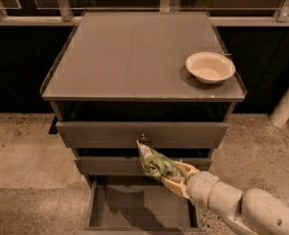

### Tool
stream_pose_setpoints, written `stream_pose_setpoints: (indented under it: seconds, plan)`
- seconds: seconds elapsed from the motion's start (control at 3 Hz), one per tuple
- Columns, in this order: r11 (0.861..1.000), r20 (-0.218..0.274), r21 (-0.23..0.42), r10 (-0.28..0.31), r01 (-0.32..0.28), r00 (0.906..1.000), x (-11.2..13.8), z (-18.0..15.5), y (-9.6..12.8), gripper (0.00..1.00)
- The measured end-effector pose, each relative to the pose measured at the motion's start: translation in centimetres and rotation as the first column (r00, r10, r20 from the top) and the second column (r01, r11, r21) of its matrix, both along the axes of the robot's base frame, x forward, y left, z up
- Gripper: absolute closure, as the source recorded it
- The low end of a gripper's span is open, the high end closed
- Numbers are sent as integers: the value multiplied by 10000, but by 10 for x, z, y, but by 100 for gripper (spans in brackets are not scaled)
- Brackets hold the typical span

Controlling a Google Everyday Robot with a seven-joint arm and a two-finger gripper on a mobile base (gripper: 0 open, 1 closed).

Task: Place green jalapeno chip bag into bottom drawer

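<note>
Above the pulled-out tray of the cabinet, the robot's two-finger gripper [175, 176] hung in front of the drawer fronts, reaching in from the lower right on a smooth, rounded, off-white arm [252, 212]. Its pale tan fingers [183, 169] were closed tight on the crumpled green foil jalapeno chip bag [155, 163], pinching the bag's right end with only the thickness of the foil between them. The bag stuck out to the upper left, wrinkled and glossy with pale markings. Its whitish sealed end pointed up toward the small round knob [143, 138] of the flat grey top drawer [100, 134]. The bag overlapped the face of the grey middle drawer [109, 166] and was held in the air over the bottom one, not inside it.

The wide flat grey bottom drawer [134, 210] stood open, a shallow tray with low sides and a matte floor on which the gripper and bag cast a dark shadow. On the smooth grey cabinet top [134, 53], near the right front corner, sat a round cream bowl [210, 67], glossy and shallow. Around the cabinet, the floor [21, 151] was speckled beige stone.
</note>
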State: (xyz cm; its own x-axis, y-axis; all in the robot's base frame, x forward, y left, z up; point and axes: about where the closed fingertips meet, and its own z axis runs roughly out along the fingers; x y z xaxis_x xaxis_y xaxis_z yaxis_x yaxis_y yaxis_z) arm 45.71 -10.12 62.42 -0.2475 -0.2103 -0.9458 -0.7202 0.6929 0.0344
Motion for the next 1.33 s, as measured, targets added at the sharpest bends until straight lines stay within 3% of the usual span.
stream_pose_setpoints:
  seconds: [0.33,1.0,1.33]
  plan:
    - [9961,-632,887,38,18,9980,9,-64,3,100]
    - [9924,-851,1227,55,50,9964,6,-77,8,100]
    - [9912,-1293,1294,-94,263,9916,8,-104,8,100]
